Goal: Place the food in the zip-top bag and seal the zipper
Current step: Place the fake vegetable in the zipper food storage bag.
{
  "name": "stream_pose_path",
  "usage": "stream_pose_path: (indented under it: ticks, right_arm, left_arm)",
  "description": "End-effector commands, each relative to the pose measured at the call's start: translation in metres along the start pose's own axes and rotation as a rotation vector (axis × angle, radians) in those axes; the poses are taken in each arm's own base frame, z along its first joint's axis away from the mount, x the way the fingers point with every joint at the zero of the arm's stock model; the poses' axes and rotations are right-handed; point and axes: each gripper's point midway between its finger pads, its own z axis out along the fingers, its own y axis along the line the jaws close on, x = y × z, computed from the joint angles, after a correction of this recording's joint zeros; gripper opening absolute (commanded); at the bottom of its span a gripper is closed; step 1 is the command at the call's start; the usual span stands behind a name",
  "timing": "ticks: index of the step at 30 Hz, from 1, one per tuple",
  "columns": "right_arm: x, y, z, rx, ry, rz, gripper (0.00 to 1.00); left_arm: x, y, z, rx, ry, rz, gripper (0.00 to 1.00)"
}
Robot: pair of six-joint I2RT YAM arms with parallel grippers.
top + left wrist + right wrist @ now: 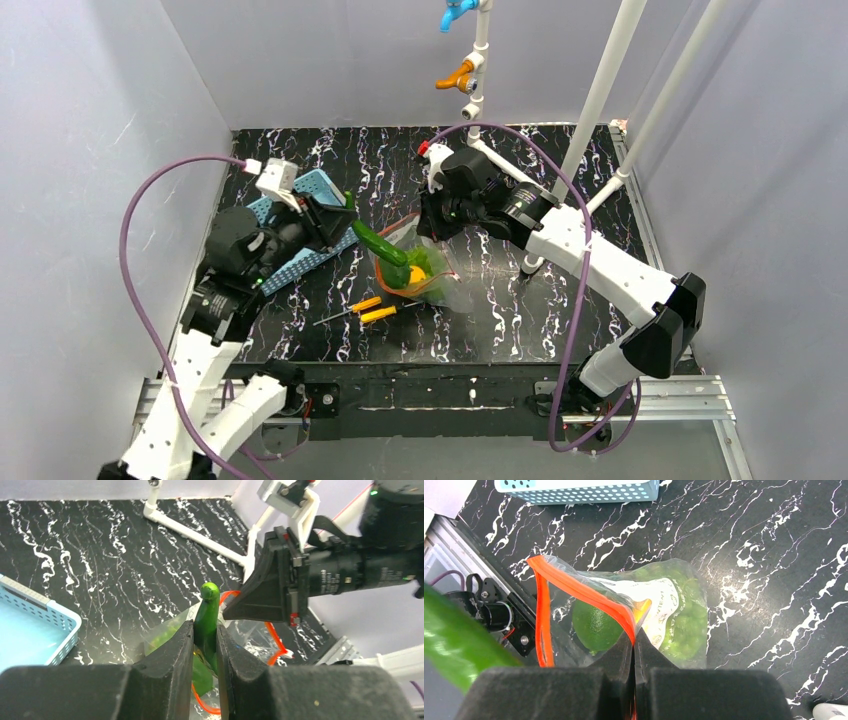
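My left gripper [357, 226] [205, 630] is shut on a long dark green food piece [382, 246] [207, 611], held slanted with its far end at the open mouth of the zip-top bag [425, 268] [674, 605]. My right gripper [433, 230] [634, 639] is shut on the red-orange zipper strip [589, 592] [272, 635] and holds the mouth up and open. Inside the bag lie a round green fruit [596, 625], a yellow piece [416, 273] [643, 611] and a light green bumpy vegetable [684, 625]. The held piece shows blurred at the left of the right wrist view [454, 642].
A light blue perforated basket [312, 186] [30, 630] [574, 490] sits under the left arm. Two orange-handled screwdrivers [372, 309] lie in front of the bag. A white pipe frame [600, 95] stands at the back right. The right arm's black wrist [280, 585] is close to the held piece.
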Motion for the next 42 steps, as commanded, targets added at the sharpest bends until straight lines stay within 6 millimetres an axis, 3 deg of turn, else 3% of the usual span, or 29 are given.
stream_pose_path:
  ticks: [1, 8, 12, 21, 29, 36, 42]
  right_arm:
    - [-0.031, 0.016, -0.016, -0.059, -0.092, 0.004, 0.01]
    - [-0.034, 0.023, -0.017, -0.095, -0.1, 0.021, 0.01]
    - [-0.035, 0.027, -0.015, -0.116, -0.102, 0.032, 0.01]
    - [-0.035, 0.031, -0.017, -0.202, -0.113, 0.127, 0.01]
    - [-0.037, 0.023, -0.017, -0.304, -0.108, 0.242, 0.01]
    - [-0.036, 0.023, -0.017, -0.306, -0.109, 0.242, 0.01]
    - [-0.034, 0.022, -0.017, -0.302, -0.102, 0.228, 0.01]
  left_arm:
    - [0.008, 0.031, 0.015, -0.224, -0.024, 0.082, 0.0]
    - [0.028, 0.041, 0.027, -0.456, -0.102, 0.183, 0.0]
    - [0.033, 0.02, 0.042, -0.454, -0.146, 0.244, 0.0]
    - [0.066, 0.001, 0.066, -0.397, -0.152, 0.069, 0.0]
    - [0.09, -0.008, 0.065, -0.332, -0.055, 0.025, 0.0]
    - [0.126, -0.018, 0.063, -0.268, 0.112, 0.011, 0.0]
    - [0.133, -0.025, 0.057, -0.228, 0.162, -0.013, 0.0]
